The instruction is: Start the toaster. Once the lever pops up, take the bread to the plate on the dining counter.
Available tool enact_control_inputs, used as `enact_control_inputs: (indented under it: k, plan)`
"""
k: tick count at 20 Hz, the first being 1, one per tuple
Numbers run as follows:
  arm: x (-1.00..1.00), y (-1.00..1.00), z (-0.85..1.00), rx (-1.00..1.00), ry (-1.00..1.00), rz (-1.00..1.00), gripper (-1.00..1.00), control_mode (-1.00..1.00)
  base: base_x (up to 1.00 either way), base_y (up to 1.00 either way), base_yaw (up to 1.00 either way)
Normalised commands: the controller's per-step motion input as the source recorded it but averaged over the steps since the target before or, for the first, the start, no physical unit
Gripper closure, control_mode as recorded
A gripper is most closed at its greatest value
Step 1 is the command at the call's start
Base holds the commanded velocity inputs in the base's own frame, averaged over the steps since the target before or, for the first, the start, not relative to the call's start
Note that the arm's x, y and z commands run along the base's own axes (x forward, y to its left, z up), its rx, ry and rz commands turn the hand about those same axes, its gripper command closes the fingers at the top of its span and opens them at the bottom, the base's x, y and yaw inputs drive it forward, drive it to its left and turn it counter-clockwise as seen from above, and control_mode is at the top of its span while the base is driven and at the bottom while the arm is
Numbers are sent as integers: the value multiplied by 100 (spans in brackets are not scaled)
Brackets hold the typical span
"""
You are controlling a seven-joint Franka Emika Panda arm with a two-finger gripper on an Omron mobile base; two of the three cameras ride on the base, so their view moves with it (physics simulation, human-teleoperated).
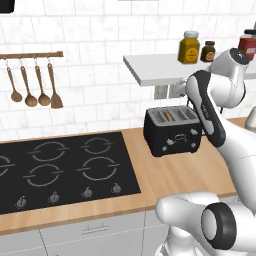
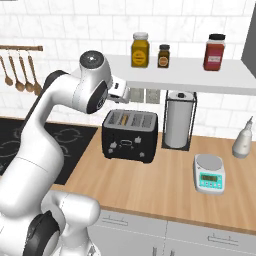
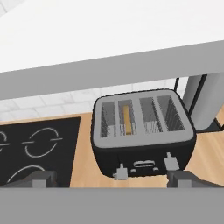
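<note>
The black toaster [image 3: 142,135] stands on the wood worktop under a wall shelf, also seen in the base views [image 1: 172,131] [image 2: 130,135]. A brown slice of bread [image 3: 127,120] sits low in its second slot from the left [image 1: 168,116]. Two pale levers show on the toaster's front face. My gripper [image 3: 111,180] hovers above and in front of the toaster, just in front of the shelf, open, with its fingertips [image 3: 181,177] spread wide and nothing between them. The plate and the dining counter are out of view.
A white shelf [image 2: 200,75] with jars hangs close in front of the hand. A black hob [image 1: 60,170] lies left of the toaster. A paper-towel stand [image 2: 179,120], a small scale [image 2: 210,174] and a white bottle [image 2: 243,140] stand to its right.
</note>
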Motion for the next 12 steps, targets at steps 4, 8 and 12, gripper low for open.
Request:
enact_control_inputs:
  k: [4, 8, 12]
  plan:
    - [0, 0, 0, 0, 0, 0, -100, -100, 0, 0, 0]
    - [0, 0, 0, 0, 0, 0, -100, -100, 0, 0, 0]
    - [0, 0, 0, 0, 0, 0, -100, -100, 0, 0, 0]
